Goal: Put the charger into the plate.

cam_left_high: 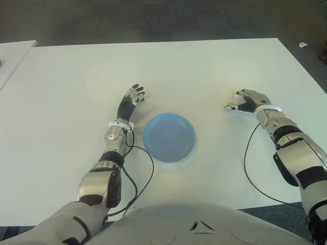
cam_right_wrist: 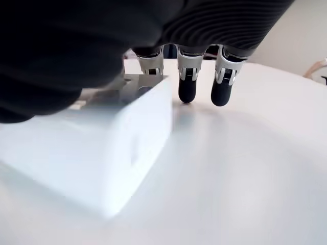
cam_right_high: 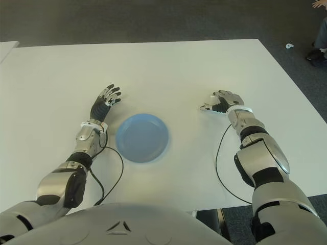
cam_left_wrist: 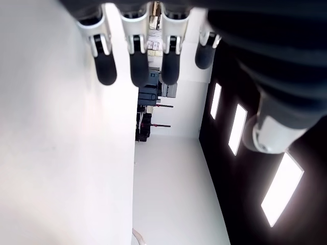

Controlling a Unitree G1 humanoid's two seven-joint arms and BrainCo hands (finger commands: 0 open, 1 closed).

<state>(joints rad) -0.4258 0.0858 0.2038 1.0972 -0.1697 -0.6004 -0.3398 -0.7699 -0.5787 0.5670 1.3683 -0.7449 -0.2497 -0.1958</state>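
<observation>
Right hand over the charger, plate bare at centre.

The right hand (cam_left_high: 247,101) sits on the white tabletop (cam_left_high: 204,66), right of the blue plate (cam_left_high: 168,137), fingers over the white charger (cam_right_wrist: 102,153), which lies on the tabletop beneath the palm. The left hand (cam_left_high: 132,97) shows just left of the plate, slightly farther away, fingers spread and holding nothing.

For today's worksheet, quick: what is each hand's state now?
Left hand: open, holding nothing.
Right hand: over the white charger; grasp cannot be told.
</observation>
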